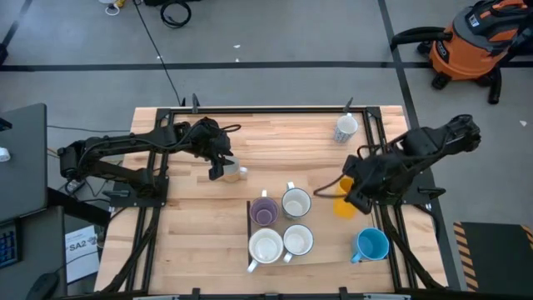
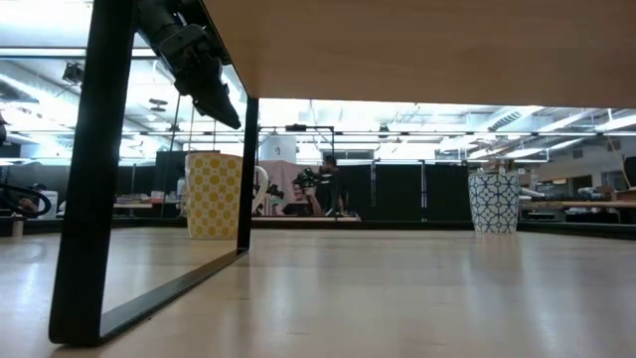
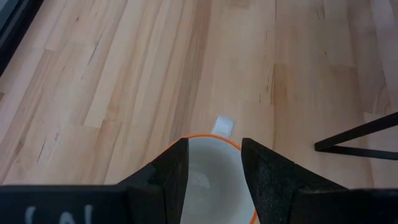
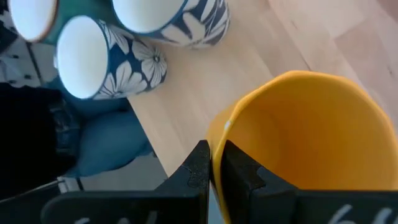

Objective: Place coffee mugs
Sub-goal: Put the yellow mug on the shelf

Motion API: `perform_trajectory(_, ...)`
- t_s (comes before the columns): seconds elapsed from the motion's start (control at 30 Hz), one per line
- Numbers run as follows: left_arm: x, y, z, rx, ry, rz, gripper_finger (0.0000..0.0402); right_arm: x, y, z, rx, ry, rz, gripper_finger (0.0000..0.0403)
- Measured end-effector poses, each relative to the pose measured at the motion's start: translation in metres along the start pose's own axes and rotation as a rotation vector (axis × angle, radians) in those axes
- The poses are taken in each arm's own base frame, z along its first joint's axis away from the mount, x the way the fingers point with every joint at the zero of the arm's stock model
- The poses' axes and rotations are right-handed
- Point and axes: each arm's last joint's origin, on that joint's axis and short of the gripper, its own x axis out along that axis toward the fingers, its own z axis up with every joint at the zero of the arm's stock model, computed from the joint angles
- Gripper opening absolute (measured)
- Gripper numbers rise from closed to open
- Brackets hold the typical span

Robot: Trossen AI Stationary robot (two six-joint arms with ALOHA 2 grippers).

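Right gripper [image 1: 348, 200] clamped on orange mug [image 1: 345, 207] rim, arm bent inward; left gripper [image 1: 223, 169] hovers over pale mug [image 1: 236, 172].

Left gripper [image 1: 223, 169] jaws parted over mid-table, right gripper [image 1: 351, 198] jaws pinched shut at right.

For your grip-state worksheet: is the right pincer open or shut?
Shut: the right pincer pinches the orange mug's rim, one finger inside, one outside.
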Motion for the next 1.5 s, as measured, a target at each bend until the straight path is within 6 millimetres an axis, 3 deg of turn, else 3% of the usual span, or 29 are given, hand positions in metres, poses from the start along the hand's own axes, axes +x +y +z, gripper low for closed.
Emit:
perform_trajectory(0.4, 0.000, 0.000, 0.000, 0.000, -0.002, 0.000, 0.0156, 0.029, 0.024, -0.022, -0.093, 0.101, -0.081, 0.0028)
perform_trajectory(0.7, 0.000, 0.000, 0.000, 0.000, -0.004, 0.000, 0.0156, 0.031, 0.020, -0.034, -0.139, 0.169, -0.179, 0.0031)
perform_trajectory(1.23, 0.000, 0.000, 0.001, 0.000, -0.007, 0.000, 0.0156, 0.032, 0.019, -0.034, -0.260, 0.141, -0.196, 0.0033)
perform_trajectory(1.5, 0.000, 0.000, 0.001, -0.001, -0.006, 0.001, 0.0156, 0.036, 0.025, -0.043, -0.283, 0.191, -0.188, 0.0034)
